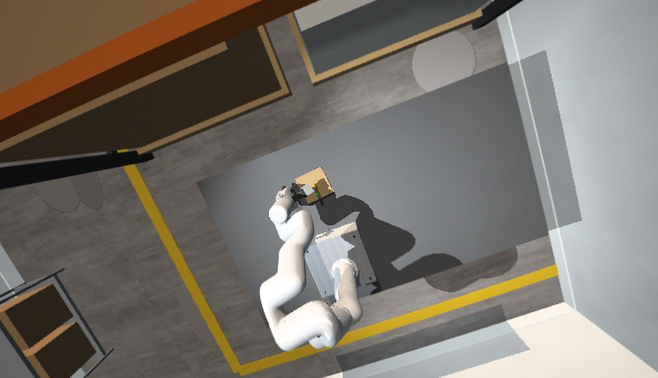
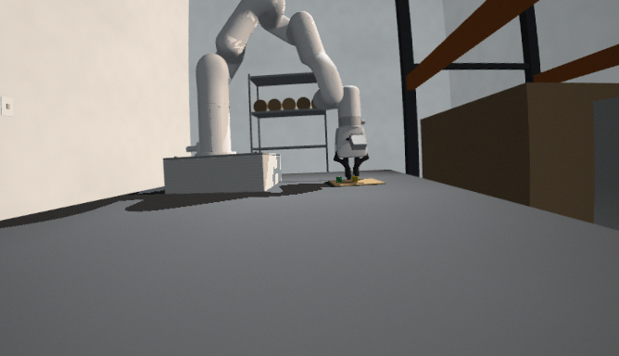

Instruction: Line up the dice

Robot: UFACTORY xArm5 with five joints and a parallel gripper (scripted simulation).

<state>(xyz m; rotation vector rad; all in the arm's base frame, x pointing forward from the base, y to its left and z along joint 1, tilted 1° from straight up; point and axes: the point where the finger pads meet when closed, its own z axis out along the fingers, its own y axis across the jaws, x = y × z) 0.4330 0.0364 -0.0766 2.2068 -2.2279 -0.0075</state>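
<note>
The tan mat (image 1: 317,185) lies on the grey table just beyond the robot's base; it also shows in the exterior view (image 2: 357,182). A green die (image 1: 318,195) (image 2: 339,179) and a yellow die (image 1: 314,185) (image 2: 355,179) sit on the mat. My gripper (image 2: 351,175) points straight down with its fingertips at the mat, right beside the yellow die. Its fingers are shut on a die. The gripper's body (image 1: 307,190) hides it from above, so I cannot tell its colour or its number. No third die shows anywhere else.
The robot's white base block (image 2: 222,172) stands to the left of the mat. A brown crate (image 2: 519,145) and a black rack post (image 2: 408,84) stand beyond the table's right edge. A shelf with round objects (image 2: 287,108) is behind.
</note>
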